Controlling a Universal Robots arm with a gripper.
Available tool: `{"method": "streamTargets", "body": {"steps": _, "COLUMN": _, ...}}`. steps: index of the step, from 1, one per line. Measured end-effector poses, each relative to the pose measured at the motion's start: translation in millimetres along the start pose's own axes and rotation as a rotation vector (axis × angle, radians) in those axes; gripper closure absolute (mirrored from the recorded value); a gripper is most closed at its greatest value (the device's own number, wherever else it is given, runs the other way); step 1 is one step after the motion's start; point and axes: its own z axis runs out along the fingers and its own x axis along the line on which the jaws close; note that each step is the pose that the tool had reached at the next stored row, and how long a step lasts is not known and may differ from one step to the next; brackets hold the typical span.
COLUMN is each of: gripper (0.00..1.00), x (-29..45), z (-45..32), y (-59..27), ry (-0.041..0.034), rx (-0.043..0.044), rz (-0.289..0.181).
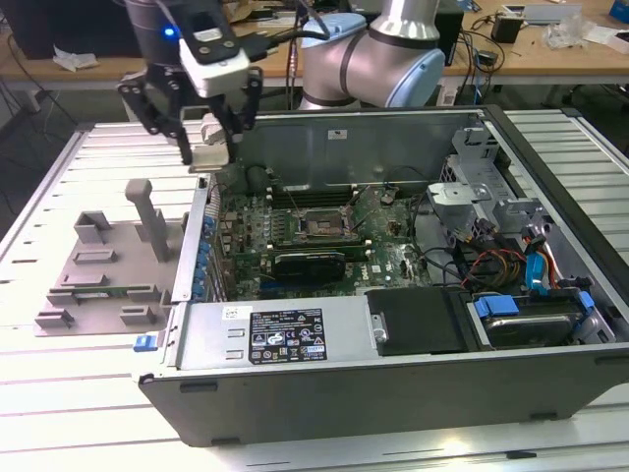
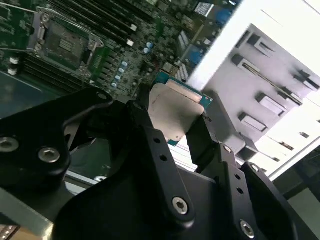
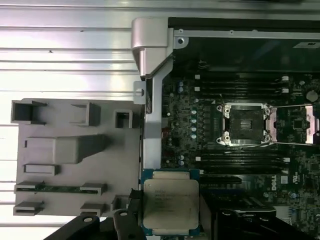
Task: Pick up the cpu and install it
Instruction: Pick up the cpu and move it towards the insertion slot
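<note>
- My jaws are clenched on the cpu (image 3: 171, 204). They pinch it by two opposite edges, which leaves the silver-grey lid bare.
- The chip hangs in the air over the side wall of the open computer case (image 1: 393, 383). It is between the grey tray (image 1: 98, 270) on the surface (image 1: 59, 413) and the motherboard (image 3: 190, 125), and it touches neither.
- In the first wrist view the lid faces the camera squarely. I take it the chip is carried flat, underside down, so it can meet the board level.
- The socket (image 3: 246, 125) is well apart from the chip. Its retaining frame is swung open and the seat looks empty, so I judge the install not yet done.
- The case lies on its side with the panel off, which lets the arm (image 1: 393, 49) reach the board from above.
</note>
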Motion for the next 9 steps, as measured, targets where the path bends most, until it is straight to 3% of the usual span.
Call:
{"method": "streamTargets", "body": {"steps": 5, "gripper": 0.46, "x": -24.2, "z": 0.1, "y": -0.6, "ry": 0.0001, "rx": 0.0000, "rz": 0.000}}
{"method": "streamTargets", "body": {"steps": 6, "gripper": 0.46, "x": -33.5, "z": 0.2, "y": -0.8, "ry": 0.0001, "rx": 0.0000, "rz": 0.000}}
{"method": "streamTargets", "body": {"steps": 8, "gripper": 0.46, "x": -42.4, "z": 0.2, "y": -0.9, "ry": 0.0001, "rx": -0.0001, "rz": 0.000}}
{"method": "streamTargets", "body": {"steps": 9, "gripper": 0.46, "x": -50.4, "z": 0.3, "y": -1.1, "ry": 0.0001, "rx": 0.0000, "rz": 0.000}}
